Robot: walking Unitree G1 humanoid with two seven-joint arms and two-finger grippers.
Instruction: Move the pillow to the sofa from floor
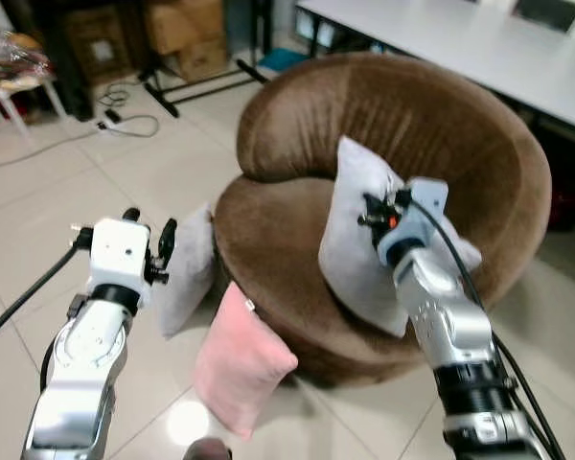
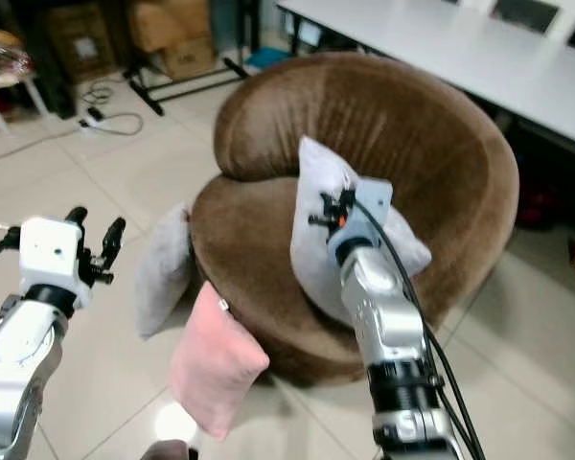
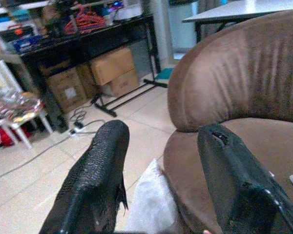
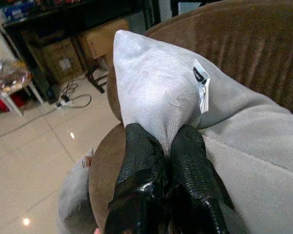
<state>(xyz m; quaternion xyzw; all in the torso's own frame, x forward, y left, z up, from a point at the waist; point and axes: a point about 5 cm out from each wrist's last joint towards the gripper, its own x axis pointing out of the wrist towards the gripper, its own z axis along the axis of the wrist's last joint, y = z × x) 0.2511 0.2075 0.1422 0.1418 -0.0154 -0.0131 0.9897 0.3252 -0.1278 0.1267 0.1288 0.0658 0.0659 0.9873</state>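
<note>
In the left eye view, the right gripper holds a soft grey fabric pillow over the seat of the round brown velvet sofa; the placing step is under way, so I judge the next move is to shift the pillow further, still gripped. The left gripper hovers with fingers apart beside a second grey pillow and a pink pillow, both leaning against the sofa base on the floor. In the right wrist view, the fingers pinch a bunched fold of the cloth, near its white label.

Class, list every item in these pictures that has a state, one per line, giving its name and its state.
Grey pillow: pinched by the right gripper, over the sofa seat.
Right gripper: shut on the grey pillow.
Left gripper: open, holding nothing.
Second grey pillow: on the floor, leaning on the sofa.
Pink pillow: on the floor, leaning on the sofa.
</note>
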